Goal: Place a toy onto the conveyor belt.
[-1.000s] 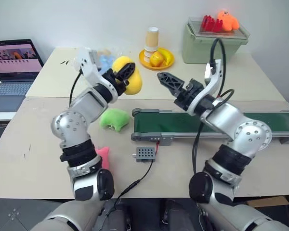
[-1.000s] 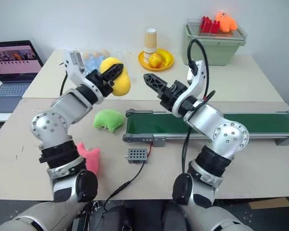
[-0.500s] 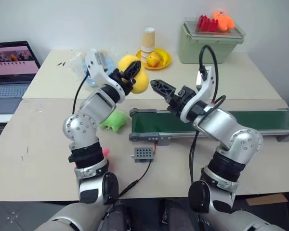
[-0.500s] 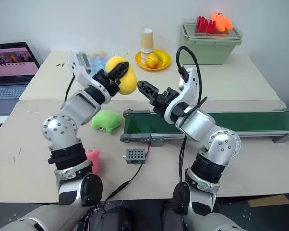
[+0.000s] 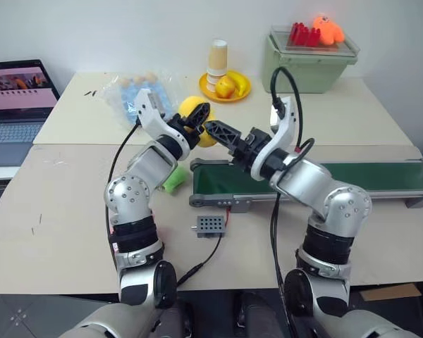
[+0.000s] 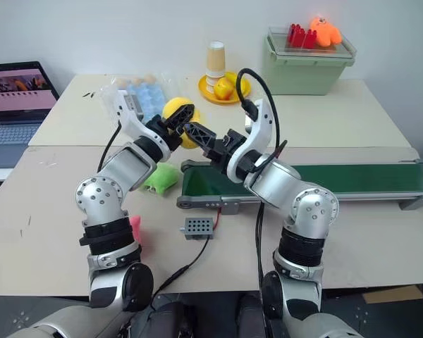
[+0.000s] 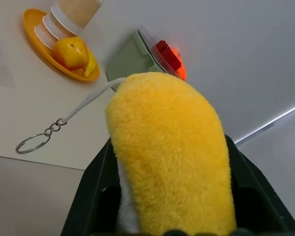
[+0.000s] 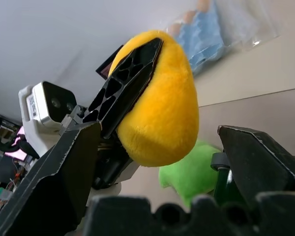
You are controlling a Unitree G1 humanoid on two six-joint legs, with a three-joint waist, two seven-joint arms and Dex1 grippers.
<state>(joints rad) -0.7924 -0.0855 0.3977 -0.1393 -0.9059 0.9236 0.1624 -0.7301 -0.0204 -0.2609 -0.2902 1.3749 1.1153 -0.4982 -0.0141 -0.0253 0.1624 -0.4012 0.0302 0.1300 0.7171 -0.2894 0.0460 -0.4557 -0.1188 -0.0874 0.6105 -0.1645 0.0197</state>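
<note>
Left jaws clamped on a rounded yellow plush toy, held in the air above the near-left end of the belt. Right jaws spread wide apart, empty, tips just beside the yellow toy on its right; in the right wrist view the toy sits between the two black fingers without touching either.

Long dark-green conveyor belt in a grey metal frame lies across the beige tabletop, running to the right edge. Nothing on it.

Lime-green plush toy on the tabletop just left of the belt's end, partly hidden by the left arm. Pink plush toy nearer, behind that arm.

Small grey perforated box on a cable just in front of the belt frame.

Far side: yellow plate with fruit and stacked paper cups, pale-green lidded bin, open laptop at far left.
</note>
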